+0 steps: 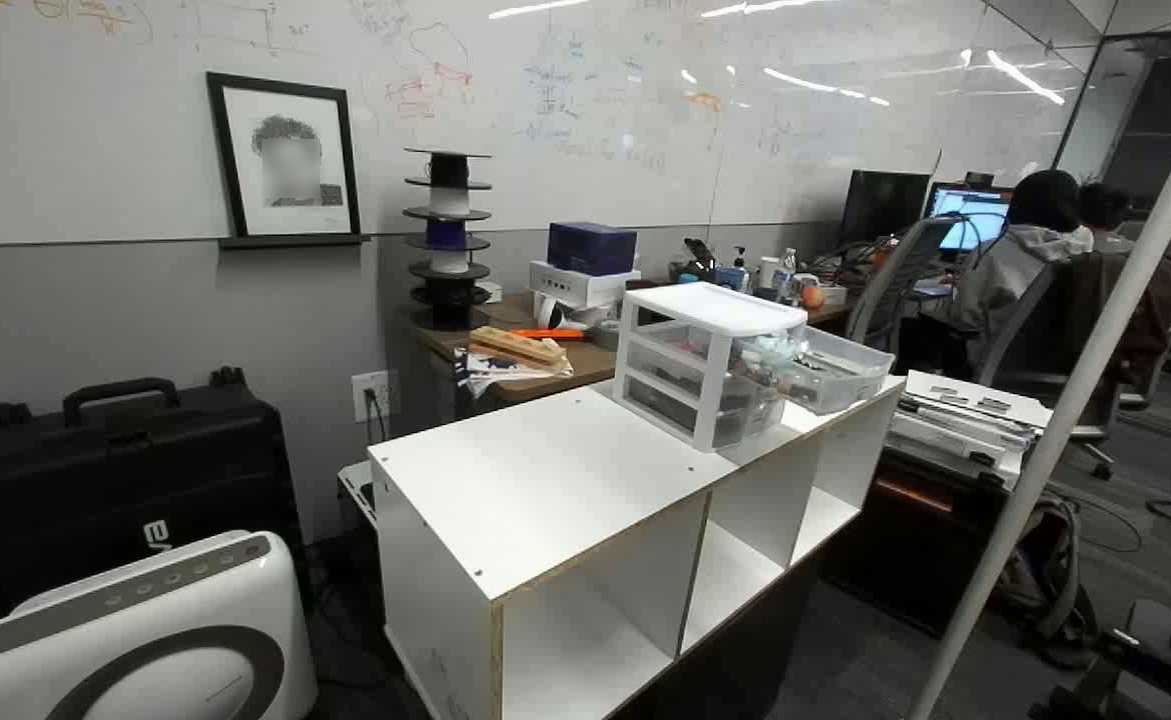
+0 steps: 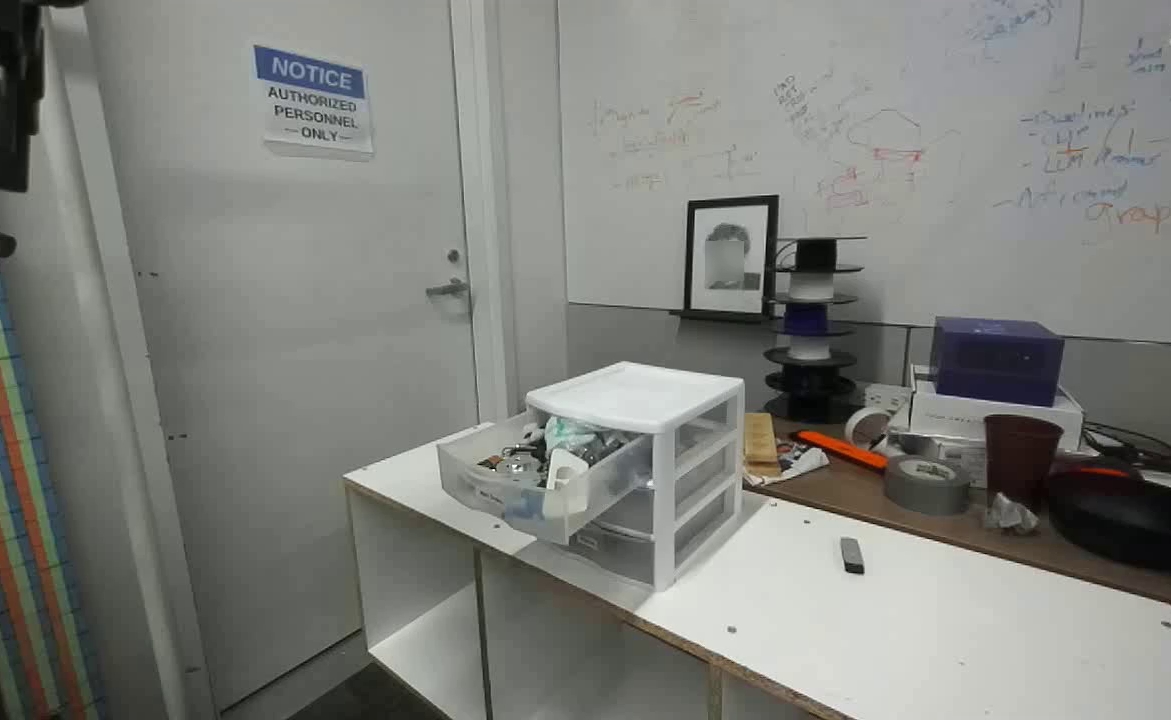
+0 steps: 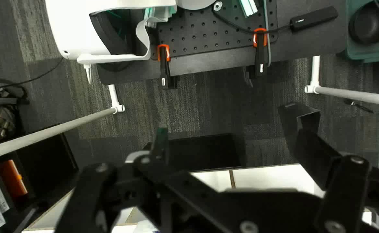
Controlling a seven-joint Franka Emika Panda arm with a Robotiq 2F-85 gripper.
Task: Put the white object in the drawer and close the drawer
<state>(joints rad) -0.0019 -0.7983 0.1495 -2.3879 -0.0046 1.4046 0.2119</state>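
The translucent drawer [image 2: 495, 500] [image 1: 835, 385] is pulled far out of the top of the small white-framed unit [image 2: 635, 395] [image 1: 710, 305]. Mixed small items fill it. Among them a white object [image 2: 572, 462] stands at the front corner, rising above the rim; whether it rests fully inside I cannot tell. In the wrist view my gripper [image 3: 231, 127] has its fingers wide apart, only floor and the shelf cabinet showing between them. Dark robot parts are cut off at the upper left edge of an exterior view, well away from the drawer.
The unit stands on a large white shelf cabinet [image 1: 545, 470]. A small dark block [image 2: 852, 555] lies on its top. Behind is a desk [image 2: 845, 500] with tape, a cup and a pan. The wrist view shows a black table [image 3: 208, 61] with clamps, and white poles [image 3: 50, 134].
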